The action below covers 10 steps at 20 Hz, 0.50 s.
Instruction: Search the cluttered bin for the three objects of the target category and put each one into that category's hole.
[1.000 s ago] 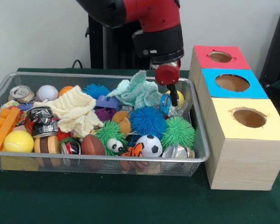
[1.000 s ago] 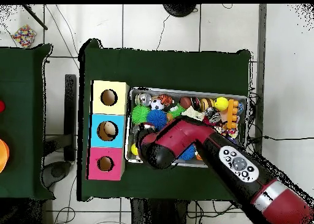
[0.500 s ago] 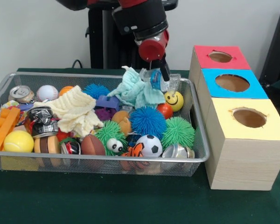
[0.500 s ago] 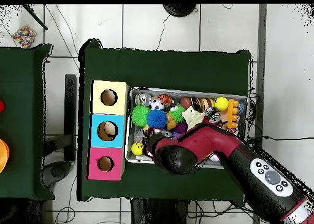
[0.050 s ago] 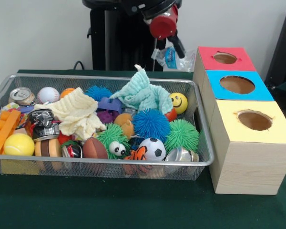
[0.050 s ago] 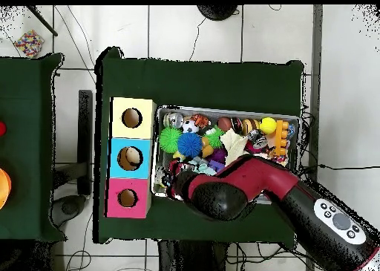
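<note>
1. Since the earlier frames, the gripper (image 5: 177,46) is being seen higher than before, raised clear above the wire bin (image 5: 202,143); the crushed plastic bottle (image 5: 173,58) with its blue label has been lifted out of the clutter with it.
2. That bottle is being grasped between the clenched black fingers and is being held in the air, above the bin's far right corner and just beside the red-topped box (image 5: 225,58).
3. Three wooden boxes are being shown in a row beside the bin: red-topped farthest, the blue-topped box (image 5: 238,86) in the middle, the yellow-topped box (image 5: 251,123) nearest; each top is being pierced by a round hole.
4. A mint-green cloth (image 5: 142,91) is being left draped over the toys below the bottle; a yellow smiley ball (image 5: 179,102) is being left uncovered just beside it.
5. From overhead, the arm (image 6: 245,188) is being seen across the bin's lower edge; the gripper and bottle are being seen at its left end, over the bin's lower left corner.
</note>
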Each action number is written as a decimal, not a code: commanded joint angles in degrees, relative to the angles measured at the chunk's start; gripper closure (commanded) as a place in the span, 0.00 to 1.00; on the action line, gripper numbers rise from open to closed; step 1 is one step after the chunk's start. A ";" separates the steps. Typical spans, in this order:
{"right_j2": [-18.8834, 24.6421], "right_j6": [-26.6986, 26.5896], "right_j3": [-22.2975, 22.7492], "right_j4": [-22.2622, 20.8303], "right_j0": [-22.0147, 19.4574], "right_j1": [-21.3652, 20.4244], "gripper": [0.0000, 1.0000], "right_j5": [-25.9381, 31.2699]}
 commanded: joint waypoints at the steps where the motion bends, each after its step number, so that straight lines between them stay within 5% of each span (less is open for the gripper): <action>1: 8.88 -15.51 2.97 4.62 -2.91 4.87 1.00 6.65; 10: 12.26 -10.13 0.52 4.91 -2.13 6.25 1.00 2.73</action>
